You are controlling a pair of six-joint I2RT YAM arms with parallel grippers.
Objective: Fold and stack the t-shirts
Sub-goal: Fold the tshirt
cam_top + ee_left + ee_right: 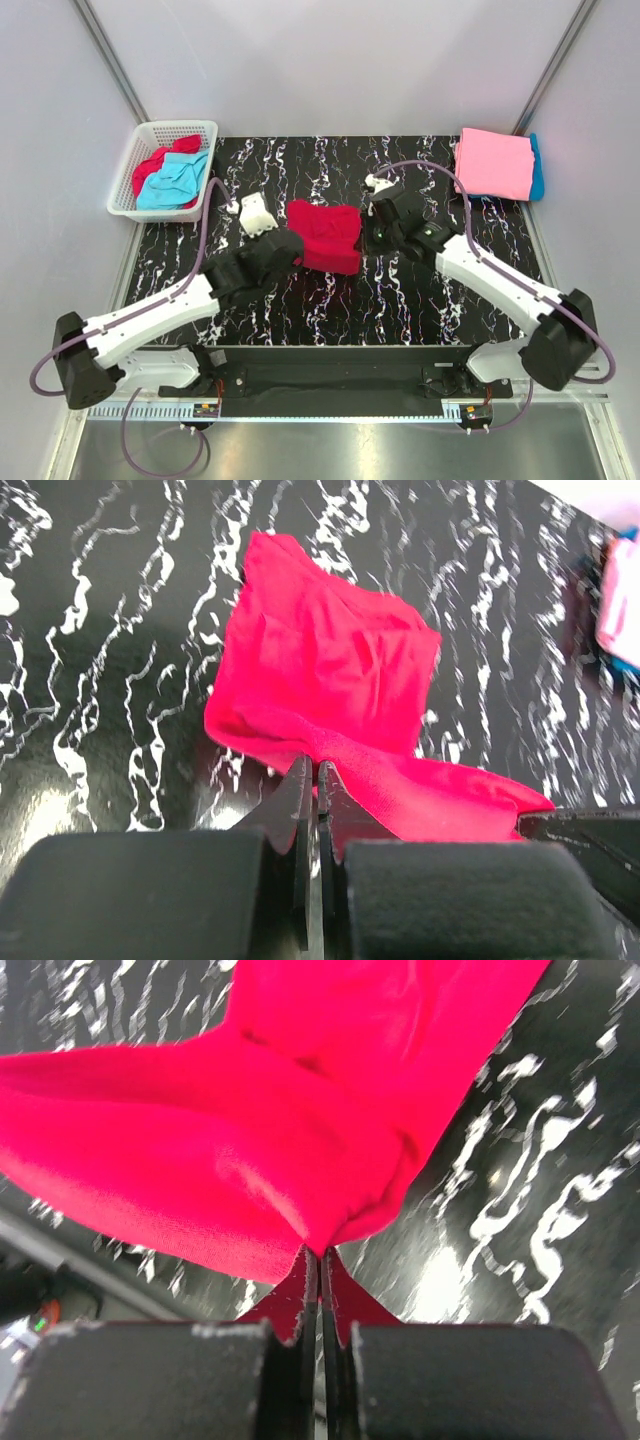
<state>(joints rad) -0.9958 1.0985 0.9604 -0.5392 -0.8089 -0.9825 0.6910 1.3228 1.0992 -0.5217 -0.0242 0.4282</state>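
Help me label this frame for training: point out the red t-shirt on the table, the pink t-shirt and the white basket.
red t-shirt [325,235]: top external view, middle of the folded cloth.
pink t-shirt [493,162]: top external view, centre of its top face.
white basket [180,125]: top external view, its far rim.

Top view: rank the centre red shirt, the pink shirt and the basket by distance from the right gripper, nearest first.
1. Red shirt, at centre, its right edge pinched in the right gripper.
2. Pink shirt, folded at the far right corner.
3. Basket, far left corner, on the opposite side from this gripper.
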